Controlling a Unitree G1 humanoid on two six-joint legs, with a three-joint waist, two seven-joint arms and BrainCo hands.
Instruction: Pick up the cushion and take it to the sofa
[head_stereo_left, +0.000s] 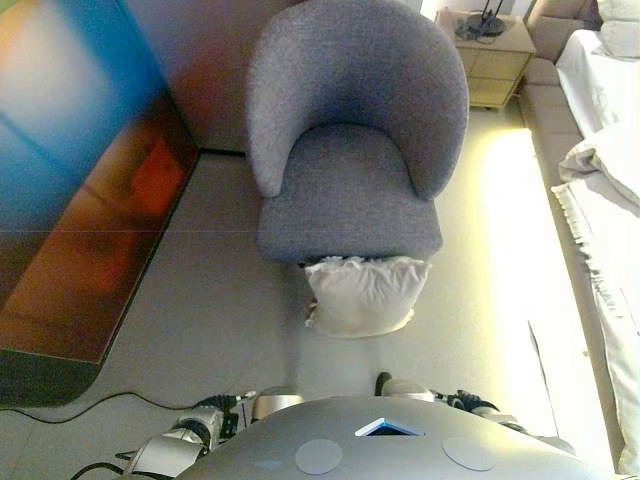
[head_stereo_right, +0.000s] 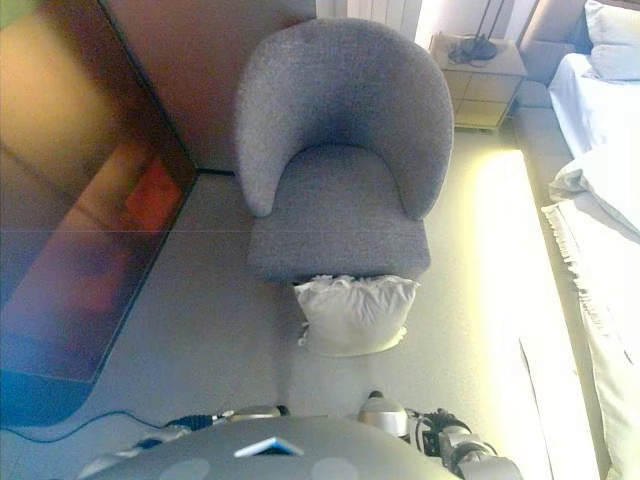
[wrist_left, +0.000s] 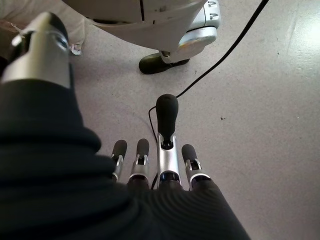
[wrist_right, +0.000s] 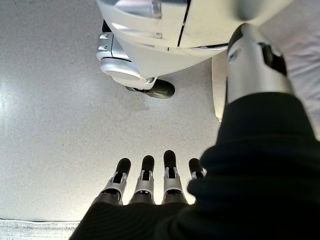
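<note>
A white cushion (head_stereo_left: 362, 293) stands on the grey floor, leaning against the front of a grey armchair (head_stereo_left: 350, 150); it also shows in the right eye view (head_stereo_right: 352, 313). My left hand (wrist_left: 167, 155) hangs by my side over bare floor, with its fingers straight and empty. My right hand (wrist_right: 170, 175) hangs on the other side, also with straight fingers and empty. Both hands are well short of the cushion and touch nothing.
A large dark screen (head_stereo_left: 80, 180) stands along the left. A wooden nightstand (head_stereo_left: 495, 55) is at the back right. A bed with white bedding (head_stereo_left: 610, 150) runs down the right side. Open floor lies between me and the cushion.
</note>
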